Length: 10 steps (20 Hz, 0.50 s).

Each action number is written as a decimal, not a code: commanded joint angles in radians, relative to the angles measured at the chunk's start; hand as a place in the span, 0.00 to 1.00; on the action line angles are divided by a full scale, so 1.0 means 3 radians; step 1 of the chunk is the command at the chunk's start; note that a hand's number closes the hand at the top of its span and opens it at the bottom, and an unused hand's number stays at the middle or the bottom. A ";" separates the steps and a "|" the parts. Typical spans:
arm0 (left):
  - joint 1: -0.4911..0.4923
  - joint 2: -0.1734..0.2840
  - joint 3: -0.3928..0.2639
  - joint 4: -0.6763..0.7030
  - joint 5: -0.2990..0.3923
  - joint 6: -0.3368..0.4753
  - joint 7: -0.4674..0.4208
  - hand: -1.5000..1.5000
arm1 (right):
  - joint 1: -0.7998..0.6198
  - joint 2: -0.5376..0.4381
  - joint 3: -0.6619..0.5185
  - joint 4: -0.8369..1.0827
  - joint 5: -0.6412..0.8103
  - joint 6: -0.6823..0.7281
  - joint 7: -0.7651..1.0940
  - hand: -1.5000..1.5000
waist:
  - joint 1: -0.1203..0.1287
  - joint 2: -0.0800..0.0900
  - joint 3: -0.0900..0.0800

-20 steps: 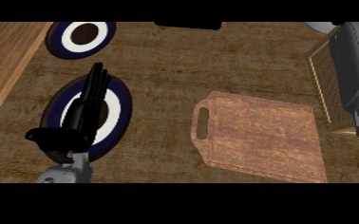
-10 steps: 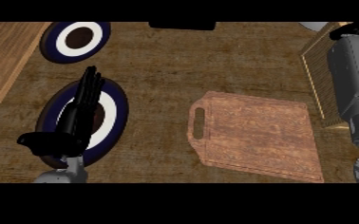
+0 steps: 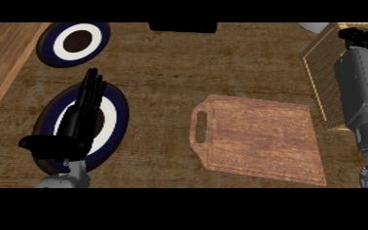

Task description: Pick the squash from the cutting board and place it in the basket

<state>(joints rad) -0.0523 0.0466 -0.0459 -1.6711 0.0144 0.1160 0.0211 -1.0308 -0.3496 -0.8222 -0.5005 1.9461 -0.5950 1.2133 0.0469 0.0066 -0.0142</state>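
My grey right arm [image 3: 354,90] has moved over the woven basket [image 3: 321,73], hand partly in view; bare brown wooden cutting board [image 3: 260,139]; left hand [image 3: 81,117] open.

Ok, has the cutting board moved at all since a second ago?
No. The cutting board lies where it was, with the same gap to the large plate beside it.

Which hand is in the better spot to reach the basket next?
The right hand: it sits over the basket at the view's right edge. The left hand lies open over a plate, to the left of the cutting board. No squash shows.
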 commanded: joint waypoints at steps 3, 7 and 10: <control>-0.0047 -0.0030 0.0006 0.0083 -0.0051 0.0056 -0.0019 0.50 | 0.0212 0.0155 -0.0135 0.0014 0.0049 -0.0293 0.0604 1.00 | -0.0044 0.0033 0.0051; 0.0088 -0.0078 -0.0060 -0.0065 -0.0078 0.0090 -0.0017 0.50 | 0.0327 0.0189 -0.0227 -0.0083 0.0032 -0.0446 0.0506 1.00 | -0.0062 0.0008 0.0050; -0.0149 0.0024 0.0147 0.0124 0.0050 0.0026 0.0021 0.50 | 0.0438 0.0182 -0.0375 -0.0091 0.0000 -0.0575 0.0462 1.00 | -0.0082 0.0035 0.0051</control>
<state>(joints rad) -0.0493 0.0449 -0.0386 -1.6680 0.0141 0.1206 0.0251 -0.9633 -0.3163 -0.8998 -0.5393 1.9505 -0.6883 1.1873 0.0371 0.0037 -0.0147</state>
